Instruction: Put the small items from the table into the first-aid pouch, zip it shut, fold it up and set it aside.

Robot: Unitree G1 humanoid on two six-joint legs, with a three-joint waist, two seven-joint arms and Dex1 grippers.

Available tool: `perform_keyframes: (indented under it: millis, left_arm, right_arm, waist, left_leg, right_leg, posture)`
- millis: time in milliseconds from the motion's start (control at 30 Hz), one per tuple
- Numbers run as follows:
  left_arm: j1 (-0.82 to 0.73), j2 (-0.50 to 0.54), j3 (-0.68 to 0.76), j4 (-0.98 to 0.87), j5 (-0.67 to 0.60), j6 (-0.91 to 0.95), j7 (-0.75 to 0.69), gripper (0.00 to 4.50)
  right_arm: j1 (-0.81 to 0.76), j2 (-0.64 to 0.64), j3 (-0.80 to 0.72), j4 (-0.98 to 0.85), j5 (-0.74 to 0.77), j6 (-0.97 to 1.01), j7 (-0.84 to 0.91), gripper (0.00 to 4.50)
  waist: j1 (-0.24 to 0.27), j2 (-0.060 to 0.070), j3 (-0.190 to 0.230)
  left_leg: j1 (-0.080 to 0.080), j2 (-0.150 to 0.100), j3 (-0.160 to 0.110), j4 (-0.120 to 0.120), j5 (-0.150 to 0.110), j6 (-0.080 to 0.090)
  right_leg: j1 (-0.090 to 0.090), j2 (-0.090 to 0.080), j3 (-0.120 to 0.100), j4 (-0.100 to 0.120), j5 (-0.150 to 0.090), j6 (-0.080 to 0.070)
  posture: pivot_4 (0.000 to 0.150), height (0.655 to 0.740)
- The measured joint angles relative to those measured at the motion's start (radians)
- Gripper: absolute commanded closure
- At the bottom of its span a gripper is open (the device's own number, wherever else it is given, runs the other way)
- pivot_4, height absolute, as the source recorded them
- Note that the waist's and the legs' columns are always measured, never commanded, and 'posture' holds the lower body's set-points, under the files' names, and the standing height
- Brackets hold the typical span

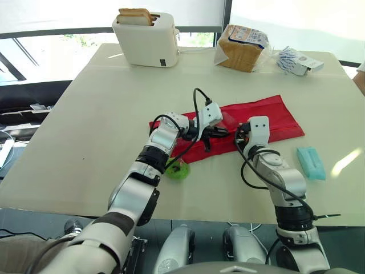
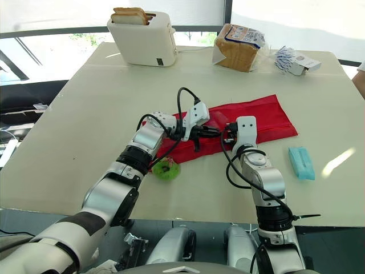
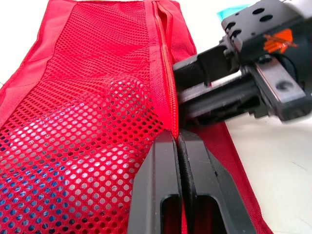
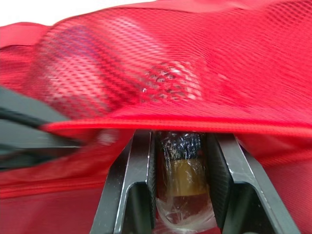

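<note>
The red first-aid pouch [image 1: 262, 120] lies unfolded across the table's middle, mesh pocket up. My left gripper [image 3: 179, 141] is shut on the pocket's zipper edge [image 3: 163, 63], near the pouch's middle. Facing it from the right, my right gripper [image 4: 180, 139] is shut on a small brown item in clear wrap [image 4: 181, 175], held at the pocket's mouth under the red hem [image 4: 195, 124]. Bulges of items show through the mesh [image 3: 73, 146]. A green item [image 1: 179, 170] rests by my left forearm, off the pouch. A teal packet [image 1: 311, 162] lies right of the pouch.
A white toaster [image 1: 147, 40] with bread stands at the back. A bagged loaf [image 1: 242, 47] and a blue-and-white packet [image 1: 296, 61] sit at the back right. A person's arm [image 1: 360, 77] shows at the right edge.
</note>
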Motion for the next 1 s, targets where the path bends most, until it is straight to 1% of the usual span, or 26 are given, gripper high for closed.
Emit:
perform_keyframes:
  millis: [100,233,433,600,833,1000]
  left_arm:
    - [0.006,0.002,-0.006,-0.02,0.0,0.004,-0.002,4.5]
    - [0.02,0.009,-0.011,-0.03,0.001,0.004,-0.006,4.5]
    - [0.022,0.019,-0.017,-0.039,0.001,0.001,-0.01,4.5]
    - [0.022,0.023,-0.024,-0.039,0.001,-0.011,-0.013,4.5]
    - [0.022,0.028,-0.038,-0.026,0.001,-0.018,-0.015,4.5]
    - [0.021,0.026,-0.039,-0.016,0.001,-0.021,-0.014,4.5]
  right_arm:
    - [-0.026,0.017,-0.013,0.038,-0.009,-0.015,-0.019,3.68]
    - [-0.096,0.0,-0.002,0.165,-0.025,-0.078,0.019,3.68]
    - [-0.109,-0.103,0.09,0.258,-0.08,-0.225,0.141,3.68]
    - [-0.083,-0.147,0.113,0.254,-0.105,-0.279,0.189,3.68]
    - [0.014,-0.247,0.131,0.108,-0.065,-0.254,0.365,3.68]
    - [0.049,-0.269,0.128,0.042,-0.06,-0.221,0.384,3.68]
  waist:
    - [0.0,0.0,0.0]
    - [-0.003,0.0,0.0]
    - [-0.006,0.0,0.0]
    - [-0.003,0.0,0.0]
    - [0.001,0.0,0.0]
    - [0.001,0.0,0.0]
  left_leg:
    - [0.0,0.0,0.0,0.0,0.0,0.0]
    - [0.001,0.0,0.0,0.0,0.0,0.0]
    - [0.001,0.0,0.001,0.0,0.0,0.0]
    - [0.001,0.0,0.001,0.0,0.0,0.0]
    - [0.0,0.0,0.0,0.0,0.0,0.0]
    - [0.0,0.0,0.0,0.0,0.0,0.0]
  right_leg:
    - [0.0,0.0,0.0,0.0,0.0,0.0]
    - [0.0,0.0,0.0,0.0,0.0,0.0]
    - [0.0,0.0,0.0,0.0,0.0,0.0]
    - [0.0,0.0,0.0,0.0,0.0,0.0]
    - [0.0,0.0,0.0,-0.001,0.0,0.0]
    - [0.0,0.0,0.0,-0.001,0.0,0.0]
  posture:
    - [0.15,0.74]
    - [0.15,0.74]
    - [0.15,0.74]
    - [0.15,0.74]
    - [0.15,0.74]
    - [0.15,0.74]
